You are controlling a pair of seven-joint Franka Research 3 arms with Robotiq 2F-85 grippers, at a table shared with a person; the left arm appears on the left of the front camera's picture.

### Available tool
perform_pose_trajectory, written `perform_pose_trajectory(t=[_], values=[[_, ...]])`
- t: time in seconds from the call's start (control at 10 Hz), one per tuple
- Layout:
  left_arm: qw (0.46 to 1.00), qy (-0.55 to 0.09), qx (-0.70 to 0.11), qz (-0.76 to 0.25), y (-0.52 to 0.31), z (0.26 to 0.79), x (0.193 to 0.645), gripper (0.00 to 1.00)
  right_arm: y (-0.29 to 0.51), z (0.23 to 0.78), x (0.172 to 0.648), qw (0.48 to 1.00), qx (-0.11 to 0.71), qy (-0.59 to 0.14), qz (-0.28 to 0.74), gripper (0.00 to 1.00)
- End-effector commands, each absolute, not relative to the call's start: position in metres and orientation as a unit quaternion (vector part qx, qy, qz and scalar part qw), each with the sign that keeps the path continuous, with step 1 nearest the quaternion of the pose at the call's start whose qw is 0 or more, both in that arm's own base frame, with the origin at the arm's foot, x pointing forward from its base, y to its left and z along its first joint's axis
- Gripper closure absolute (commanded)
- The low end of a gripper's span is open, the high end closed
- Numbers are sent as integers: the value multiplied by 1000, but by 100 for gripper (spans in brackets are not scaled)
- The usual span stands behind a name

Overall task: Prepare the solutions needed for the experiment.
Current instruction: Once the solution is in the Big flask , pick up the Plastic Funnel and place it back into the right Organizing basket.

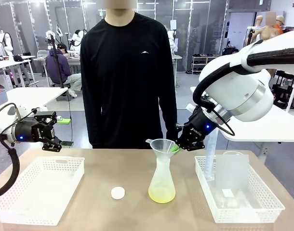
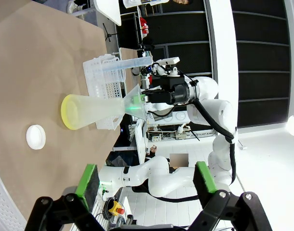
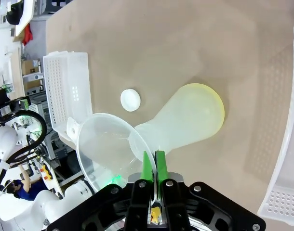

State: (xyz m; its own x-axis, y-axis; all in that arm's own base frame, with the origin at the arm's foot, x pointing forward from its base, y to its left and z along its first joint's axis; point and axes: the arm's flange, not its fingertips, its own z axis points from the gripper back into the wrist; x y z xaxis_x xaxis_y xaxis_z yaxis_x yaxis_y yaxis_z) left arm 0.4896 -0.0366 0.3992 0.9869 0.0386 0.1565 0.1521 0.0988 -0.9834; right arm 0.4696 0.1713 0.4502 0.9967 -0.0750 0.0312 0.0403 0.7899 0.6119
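- Front view: the right gripper (image 1: 176, 148) pinches the rim of the funnel (image 1: 161, 144), which sits in the neck of the flask (image 1: 162, 175), probably to steady it or lift it off. The solutions (image 1: 162, 195), pale yellow-green, lie in the flask's bottom at mid-table. The left gripper (image 1: 59, 132) hovers above the left basket (image 1: 50, 160), clear of the work.
- Left wrist view: the left gripper's green pads (image 2: 89, 177) stand wide apart and hold nothing. A white cap (image 2: 35, 136) lies near the flask, likely meant for its neck.
- Right wrist view: the right gripper's pads (image 3: 147, 166) are together, clamped on the funnel's thin rim. The liquid shows through the flask's base.
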Motion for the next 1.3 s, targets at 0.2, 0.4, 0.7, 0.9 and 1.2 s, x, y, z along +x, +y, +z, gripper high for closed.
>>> perform_pose_trajectory(t=[0.2,0.4,0.7,0.9,1.2], values=[[739,-69,-669,-34,-37,401,490,0,171,479,445,949,310,-48,-32,100],[739,-69,-669,-34,-37,401,490,0,170,495,431,950,306,-61,-19,100],[739,-69,-669,-34,-37,401,490,0,167,520,415,943,319,-95,9,100],[739,-69,-669,-34,-37,401,490,0,164,534,409,936,329,-123,24,100],[739,-69,-669,-34,-37,401,490,0,159,552,400,934,329,-133,36,100]])
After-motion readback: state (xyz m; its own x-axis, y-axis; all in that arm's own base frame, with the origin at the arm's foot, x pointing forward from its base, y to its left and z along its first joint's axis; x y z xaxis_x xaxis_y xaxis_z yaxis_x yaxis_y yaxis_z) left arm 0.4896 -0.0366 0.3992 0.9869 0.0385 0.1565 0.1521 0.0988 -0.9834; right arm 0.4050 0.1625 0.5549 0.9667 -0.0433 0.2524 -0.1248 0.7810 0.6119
